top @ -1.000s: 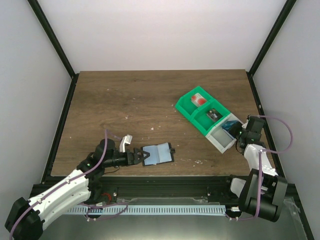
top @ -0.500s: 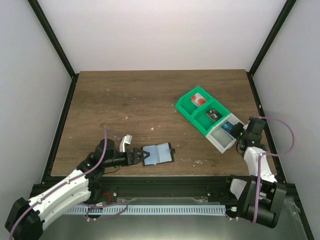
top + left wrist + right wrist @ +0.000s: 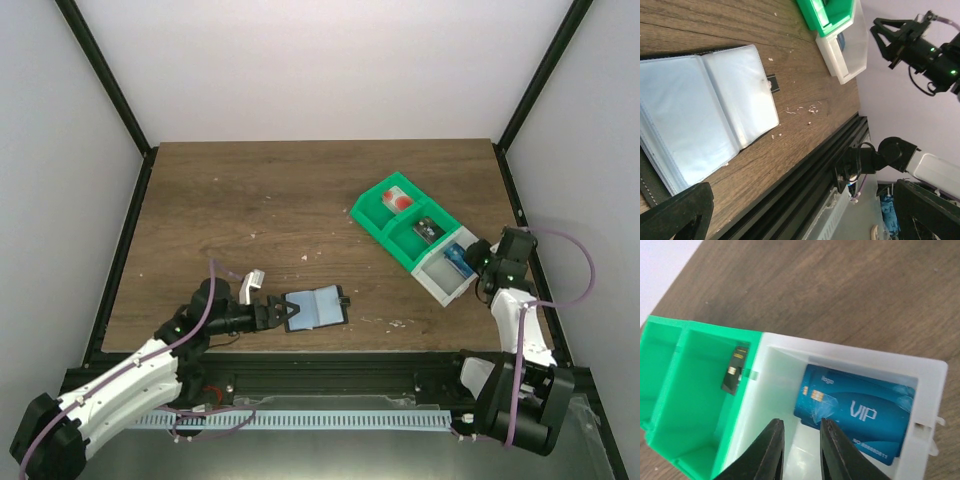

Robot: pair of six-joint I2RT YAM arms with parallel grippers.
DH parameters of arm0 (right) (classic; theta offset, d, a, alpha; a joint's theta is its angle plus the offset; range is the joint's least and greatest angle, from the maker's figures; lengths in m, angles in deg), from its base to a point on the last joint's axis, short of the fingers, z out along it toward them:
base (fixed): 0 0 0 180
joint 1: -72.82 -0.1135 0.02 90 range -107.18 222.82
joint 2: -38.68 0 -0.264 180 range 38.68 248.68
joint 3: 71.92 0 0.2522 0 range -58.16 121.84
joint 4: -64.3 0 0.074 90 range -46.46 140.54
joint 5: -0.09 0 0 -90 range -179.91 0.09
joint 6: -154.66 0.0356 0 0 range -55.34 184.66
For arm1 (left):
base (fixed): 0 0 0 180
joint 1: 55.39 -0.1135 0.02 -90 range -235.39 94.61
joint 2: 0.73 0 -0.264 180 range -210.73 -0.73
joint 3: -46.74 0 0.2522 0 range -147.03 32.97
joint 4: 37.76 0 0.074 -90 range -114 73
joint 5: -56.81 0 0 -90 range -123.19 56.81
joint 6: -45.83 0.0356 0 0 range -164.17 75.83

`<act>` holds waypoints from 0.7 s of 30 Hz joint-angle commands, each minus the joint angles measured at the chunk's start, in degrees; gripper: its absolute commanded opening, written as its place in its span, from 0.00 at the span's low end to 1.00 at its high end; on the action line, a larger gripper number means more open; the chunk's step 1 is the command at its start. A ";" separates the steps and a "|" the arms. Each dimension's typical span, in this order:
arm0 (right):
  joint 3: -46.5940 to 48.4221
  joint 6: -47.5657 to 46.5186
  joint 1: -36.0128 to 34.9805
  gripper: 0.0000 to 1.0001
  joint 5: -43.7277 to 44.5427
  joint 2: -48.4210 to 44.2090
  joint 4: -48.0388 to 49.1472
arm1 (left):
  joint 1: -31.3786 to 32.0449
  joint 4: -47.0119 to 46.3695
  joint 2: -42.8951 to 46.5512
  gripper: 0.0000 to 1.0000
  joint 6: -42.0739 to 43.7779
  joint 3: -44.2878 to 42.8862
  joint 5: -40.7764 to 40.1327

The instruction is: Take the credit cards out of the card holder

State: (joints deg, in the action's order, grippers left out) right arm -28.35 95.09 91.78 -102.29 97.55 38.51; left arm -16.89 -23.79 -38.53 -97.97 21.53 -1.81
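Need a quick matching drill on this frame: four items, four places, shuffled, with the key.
Items
1. card holder
2. blue VIP cards
3. dark card
4. white card with red blotch

Places
A. in the white tray
B. green tray, compartment next to the white tray
C. green tray, compartment away from the white tray
D. lying open on the table

Pairs: 1-D, 2-A, 3-B, 4-C
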 commanded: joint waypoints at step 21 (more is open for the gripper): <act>-0.04 9.04 -24.08 0.26 -14.00 -7.63 -3.35 | -0.28 -17.73 -17.85 1.00 1.17 -0.34 -0.13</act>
State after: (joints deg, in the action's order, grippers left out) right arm -26.26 99.53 73.99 -115.91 89.09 33.24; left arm -16.89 -32.54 -54.07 -94.26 20.18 -2.84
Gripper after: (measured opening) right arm 0.253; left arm 0.997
